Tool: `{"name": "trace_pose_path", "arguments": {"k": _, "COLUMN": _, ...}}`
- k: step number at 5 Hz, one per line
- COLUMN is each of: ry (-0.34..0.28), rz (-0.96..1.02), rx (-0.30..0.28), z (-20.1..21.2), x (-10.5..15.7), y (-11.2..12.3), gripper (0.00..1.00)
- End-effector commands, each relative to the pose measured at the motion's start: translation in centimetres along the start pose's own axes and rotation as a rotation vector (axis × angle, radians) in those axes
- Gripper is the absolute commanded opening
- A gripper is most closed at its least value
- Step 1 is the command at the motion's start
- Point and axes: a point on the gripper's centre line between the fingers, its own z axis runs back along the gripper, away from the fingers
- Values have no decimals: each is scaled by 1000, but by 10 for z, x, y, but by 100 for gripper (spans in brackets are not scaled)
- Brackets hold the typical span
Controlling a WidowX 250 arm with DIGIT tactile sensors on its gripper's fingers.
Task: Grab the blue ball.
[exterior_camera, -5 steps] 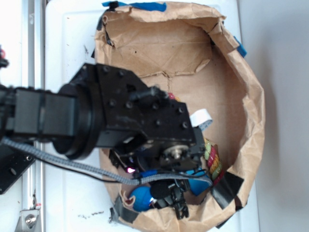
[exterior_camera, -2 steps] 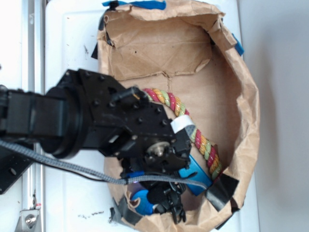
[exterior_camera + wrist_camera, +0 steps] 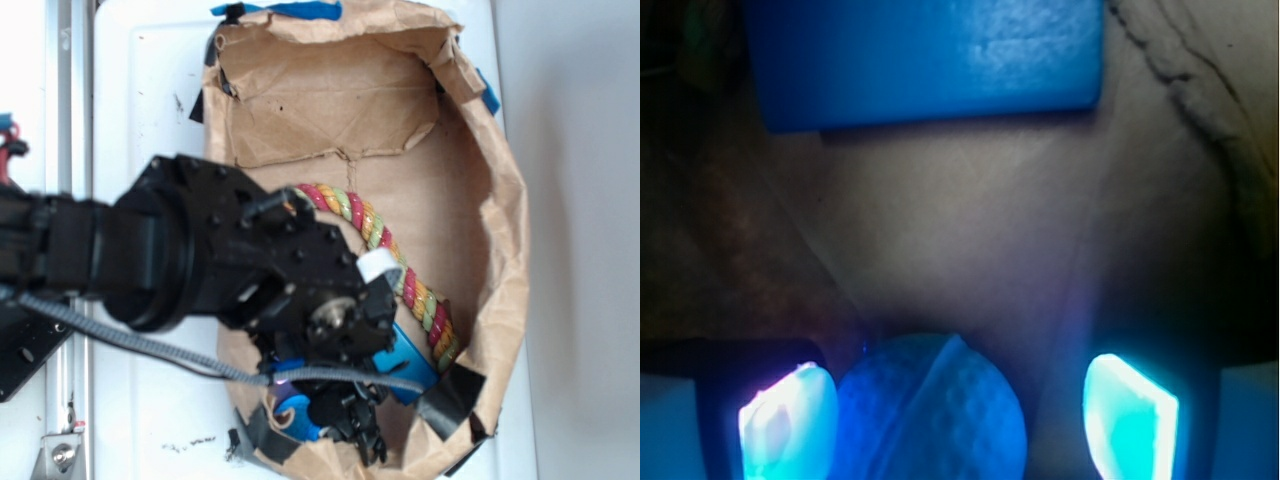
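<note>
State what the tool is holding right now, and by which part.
Nothing is held yet. In the wrist view the tool is open around the blue ball: the ball sits against one finger, with a clear gap to the other.

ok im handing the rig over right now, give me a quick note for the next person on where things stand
Claw: open, low inside the paper bag, fingers either side of the blue ball. The ball sits close against the finger on the image left of the wrist view; there is a clear gap to the other finger.
Nearby: blue block just beyond the ball, rope toy along the bag's side.
Done: claw brought down around the ball.
Left: close on the ball, probably after centring a little, then lift it out.
</note>
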Motion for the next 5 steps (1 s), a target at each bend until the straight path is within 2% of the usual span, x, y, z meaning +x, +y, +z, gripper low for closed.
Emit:
{"name": "trace_pose_path", "arguments": {"k": 1, "ry": -42, "rz": -12, "rx": 21, "z": -4, "x": -3, "y": 6, "gripper": 0}}
{"name": "trace_pose_path", "arguments": {"k": 5, "ry": -60, "rz": -15, "rx": 13, "z": -2, "x": 2, "y": 5, "gripper": 0}}
